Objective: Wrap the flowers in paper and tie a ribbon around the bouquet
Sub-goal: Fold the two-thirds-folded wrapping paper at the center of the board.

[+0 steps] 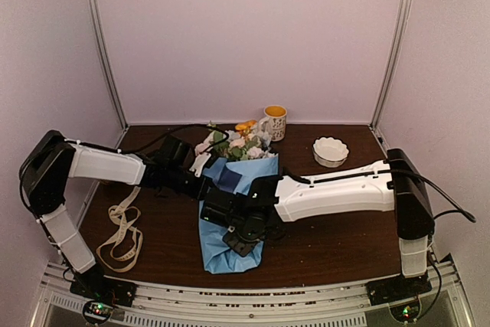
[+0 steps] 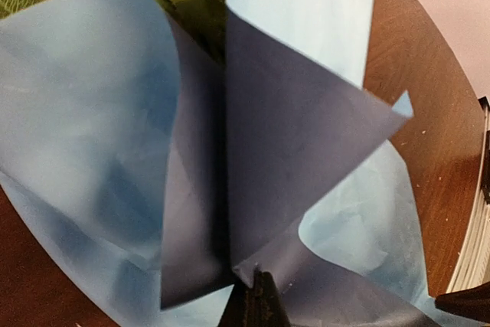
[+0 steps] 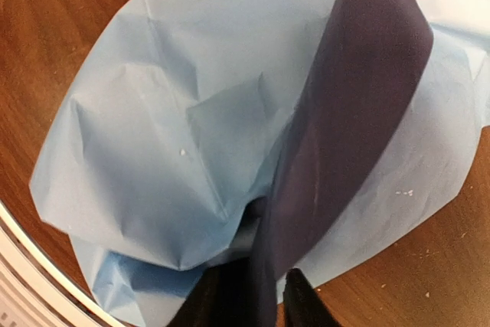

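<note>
Left tool (image 2: 255, 302) is clamped shut on the paper (image 2: 92, 112), while right tool (image 3: 256, 300) sits with jaws slightly apart around its navy fold.

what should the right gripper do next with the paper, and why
Probably close the right gripper on the paper: its fingers stand apart around the navy flap, while the left gripper is shut on the fold, so the wrap around the flowers should hold. The ribbon lies loose, not yet tied.
</note>
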You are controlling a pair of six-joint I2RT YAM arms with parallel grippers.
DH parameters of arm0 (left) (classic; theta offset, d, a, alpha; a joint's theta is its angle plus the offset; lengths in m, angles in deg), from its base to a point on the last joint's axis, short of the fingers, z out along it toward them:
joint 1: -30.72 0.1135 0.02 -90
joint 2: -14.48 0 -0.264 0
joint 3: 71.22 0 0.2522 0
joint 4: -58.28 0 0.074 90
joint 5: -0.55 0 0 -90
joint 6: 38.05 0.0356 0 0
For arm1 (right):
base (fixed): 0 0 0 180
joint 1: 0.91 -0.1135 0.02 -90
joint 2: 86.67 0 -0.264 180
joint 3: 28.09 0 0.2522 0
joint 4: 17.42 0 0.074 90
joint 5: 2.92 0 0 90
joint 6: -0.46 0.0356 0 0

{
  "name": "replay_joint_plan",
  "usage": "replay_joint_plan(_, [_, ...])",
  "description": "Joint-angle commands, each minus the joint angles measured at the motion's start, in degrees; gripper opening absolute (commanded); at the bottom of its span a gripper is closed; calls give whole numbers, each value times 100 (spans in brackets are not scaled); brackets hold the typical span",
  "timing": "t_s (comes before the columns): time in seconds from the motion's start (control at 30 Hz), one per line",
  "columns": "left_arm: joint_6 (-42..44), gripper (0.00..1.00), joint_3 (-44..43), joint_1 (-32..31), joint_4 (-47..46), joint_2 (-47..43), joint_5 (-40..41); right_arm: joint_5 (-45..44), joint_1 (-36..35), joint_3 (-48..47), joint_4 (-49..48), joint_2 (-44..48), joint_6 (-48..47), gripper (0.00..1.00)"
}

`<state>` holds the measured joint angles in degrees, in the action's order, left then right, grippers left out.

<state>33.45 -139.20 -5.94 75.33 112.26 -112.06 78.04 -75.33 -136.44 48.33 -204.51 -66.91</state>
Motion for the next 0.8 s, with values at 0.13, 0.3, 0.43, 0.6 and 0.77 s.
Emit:
replay_joint_plan(0.13, [-375, 0, 636, 306, -1529, 525, -287, 208, -40, 476, -373, 1115, -26, 46])
replay_joint_plan(0.3, [-621, 0, 802, 490, -1981, 903, -635, 655, -43, 1830, -1723, 2310, 152, 56])
replay_joint_plan(0.43, [-690, 0, 875, 523, -2202, 988, -727, 667, -100, 2726, -2768, 2616, 725, 64])
replay_joint_plan(0.6, [-700, 0, 895, 552, -2308, 1005, -825, 213, -368, 2570, -2649, 2097, 1062, 75])
replay_joint_plan(0.77, [-658, 0, 971, 601, -2393, 1039, -928, -466, -581, 2191, -2119, 1452, 1464, 66])
